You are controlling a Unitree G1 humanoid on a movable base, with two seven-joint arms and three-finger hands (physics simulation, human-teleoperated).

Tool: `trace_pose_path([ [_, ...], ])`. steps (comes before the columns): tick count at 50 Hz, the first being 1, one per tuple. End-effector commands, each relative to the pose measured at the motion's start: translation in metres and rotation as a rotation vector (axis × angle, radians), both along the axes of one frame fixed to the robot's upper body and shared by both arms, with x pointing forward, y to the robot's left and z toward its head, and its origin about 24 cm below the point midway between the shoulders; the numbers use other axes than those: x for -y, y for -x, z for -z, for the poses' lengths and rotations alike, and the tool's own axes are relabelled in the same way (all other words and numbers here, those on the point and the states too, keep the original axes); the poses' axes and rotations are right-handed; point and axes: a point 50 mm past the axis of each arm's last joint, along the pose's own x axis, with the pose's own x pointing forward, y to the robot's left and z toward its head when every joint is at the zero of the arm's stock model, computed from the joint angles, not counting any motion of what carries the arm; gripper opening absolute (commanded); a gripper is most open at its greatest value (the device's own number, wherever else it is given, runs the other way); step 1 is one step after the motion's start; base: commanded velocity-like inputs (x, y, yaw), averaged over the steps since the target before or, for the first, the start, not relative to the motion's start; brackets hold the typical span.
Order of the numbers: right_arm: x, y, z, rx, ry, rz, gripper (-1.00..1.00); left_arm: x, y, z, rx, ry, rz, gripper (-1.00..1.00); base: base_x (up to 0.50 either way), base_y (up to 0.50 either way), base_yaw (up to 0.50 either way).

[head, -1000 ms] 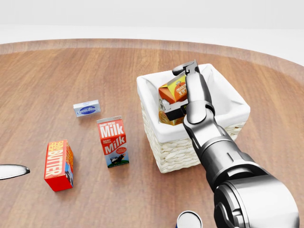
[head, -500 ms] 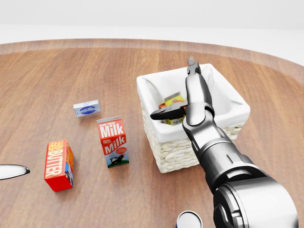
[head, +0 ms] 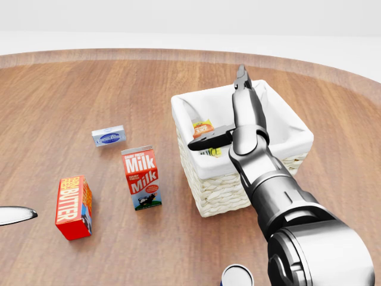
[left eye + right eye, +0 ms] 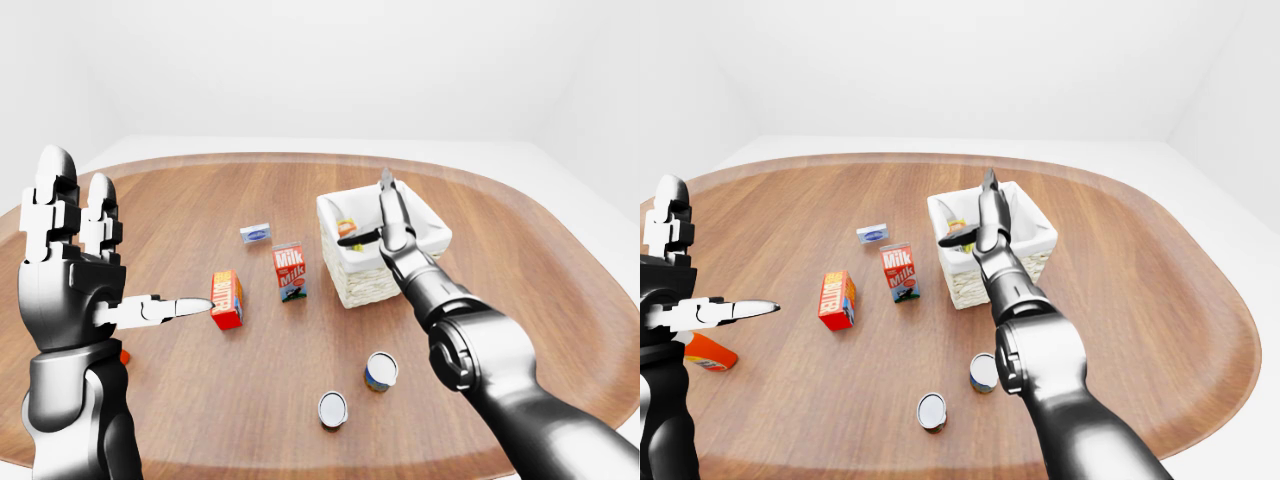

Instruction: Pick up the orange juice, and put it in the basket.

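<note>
Orange juice [image 3: 203,127]: lying low inside the basket, partly hidden by the rim.
Basket [image 3: 286,122]: wicker with white liner, at 3 o'clock of the milk carton.
Right hand [image 3: 229,116]: over the basket, fingers spread wide, holding nothing.
Left hand [image 4: 85,262]: raised at 9 o'clock of the left-eye view, fingers extended, empty.
Milk carton [image 3: 141,177]: upright.
Butter box [image 3: 74,207]: at 8 o'clock of the milk.

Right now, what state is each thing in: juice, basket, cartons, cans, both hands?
orange juice: lying low inside the basket, released
basket: upright on the table
milk carton: standing upright
butter box: lying flat
two cans: upright
right hand: open over the basket
left hand: open, raised, empty
</note>
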Motion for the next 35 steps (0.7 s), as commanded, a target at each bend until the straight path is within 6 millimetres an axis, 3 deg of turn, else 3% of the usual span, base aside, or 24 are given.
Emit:
trace_pose_path([
  [1, 0.0, -0.002, -0.008, 0.019, 0.008, -0.007, 1.0, 0.0, 0.0, 0.0, 0.0, 0.0, 0.0, 1.0, 0.0, 0.0, 0.0],
  [35, 0.001, -0.011, -0.042, 0.094, 0.032, -0.03, 1.0, 0.0, 0.0, 0.0, 0.0, 0.0, 0.0, 1.0, 0.0, 0.0, 0.0],
])
